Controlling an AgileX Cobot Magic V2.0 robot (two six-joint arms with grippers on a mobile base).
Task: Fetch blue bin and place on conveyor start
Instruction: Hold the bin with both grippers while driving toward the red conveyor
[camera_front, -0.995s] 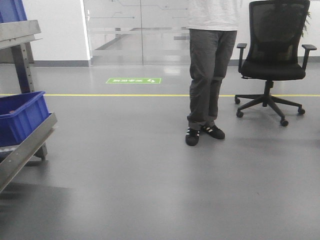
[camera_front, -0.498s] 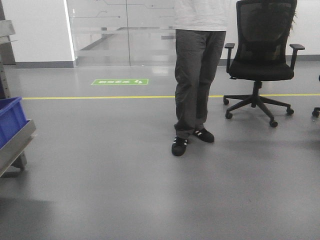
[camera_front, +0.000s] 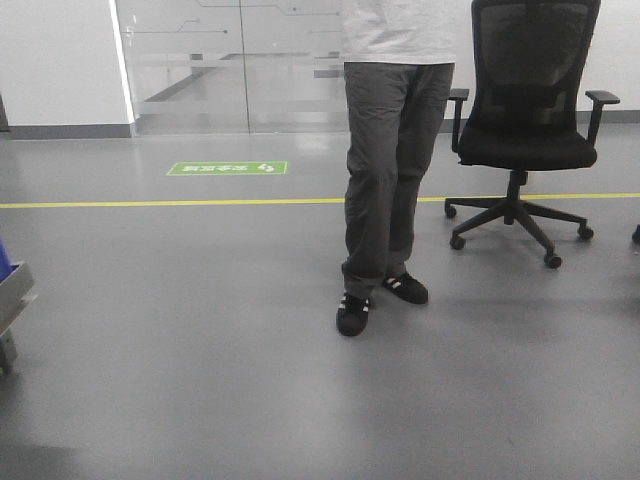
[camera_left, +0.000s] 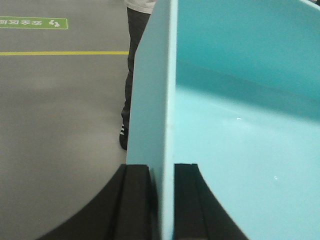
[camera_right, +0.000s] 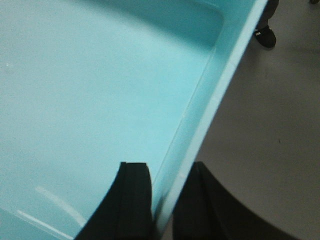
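ahead: grey-trousered person (camera_front: 385, 170), black mesh chair (camera_front: 530, 140) beside person | smooth light-cyan plastic bin (camera_left: 240, 125) | left gripper (camera_left: 161, 172), right gripper (camera_right: 167, 170) clamping bin walls

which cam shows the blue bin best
The left wrist view: the blue bin fills its right part, one wall edge-on between the fingers of the left tool, with the inside floor and far wall showing. The right wrist view shows the inside, a rounded corner and the rim in the right tool. The front view shows none of it.
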